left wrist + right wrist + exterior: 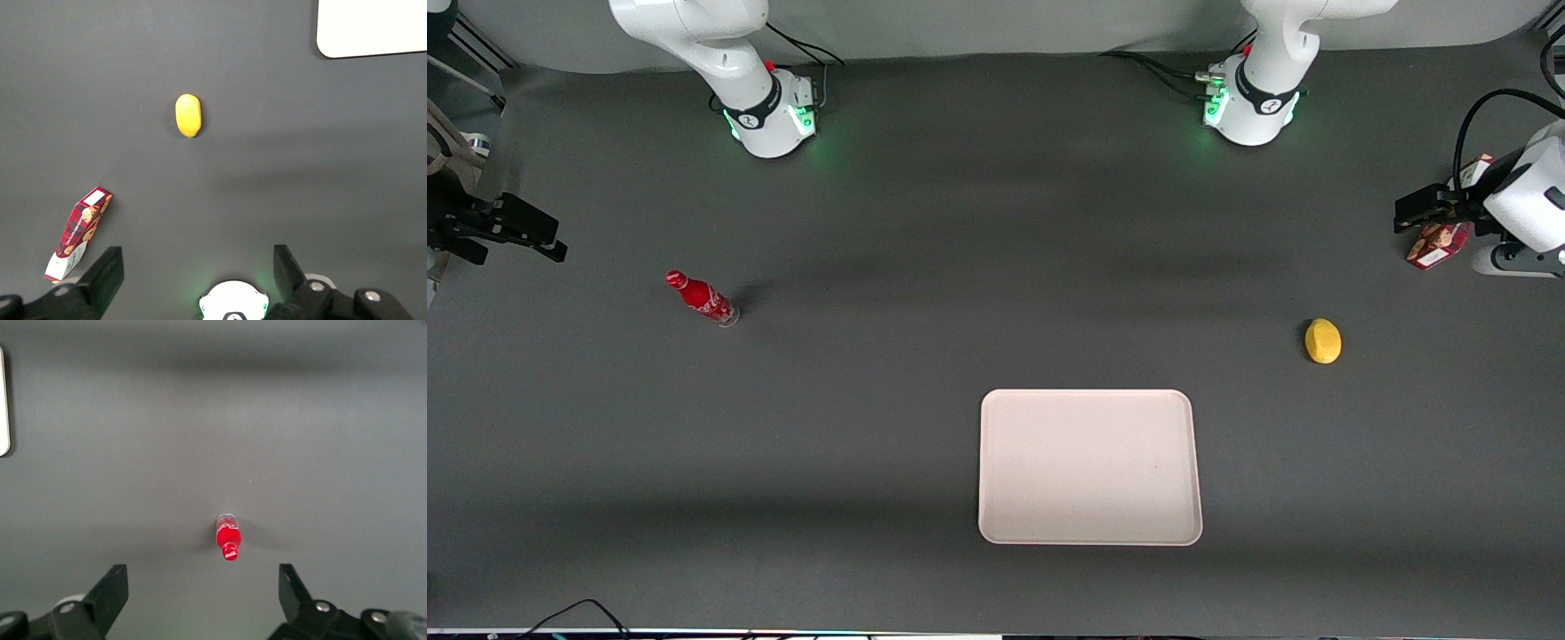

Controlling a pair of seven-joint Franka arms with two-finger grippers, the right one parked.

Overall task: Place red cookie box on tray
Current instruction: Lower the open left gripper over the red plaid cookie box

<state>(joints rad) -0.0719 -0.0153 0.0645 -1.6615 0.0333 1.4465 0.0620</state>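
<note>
Soda bottle: a red soda bottle (702,298) stands toward the parked arm's end of the table, well apart from everything the task needs. Being red too, it could be mistaken for the target, though it lies well apart from where the working arm hangs.

Tray: the pale cream tray (1089,466) lies flat near the front camera, with nothing on it. The task is not yet begun.

Lemon: a yellow lemon (1322,341) rests between the tray and the box. A low carry from box to tray could knock it and send it rolling.

Red cookie box: the red cookie box (78,233) lies flat on the table at the working arm's end, its white label end pointing toward the lemon. In the front view it is partly hidden under the arm. It is long and narrow and lies at a slant to the fingers, so a grasp without turning the wrist might pinch a corner and let it swivel or slip.

Gripper: the left arm's gripper (197,273) hangs above the table, spread wide and holding nothing. The box sits just outside one fingertip (107,273), not between them.
</note>
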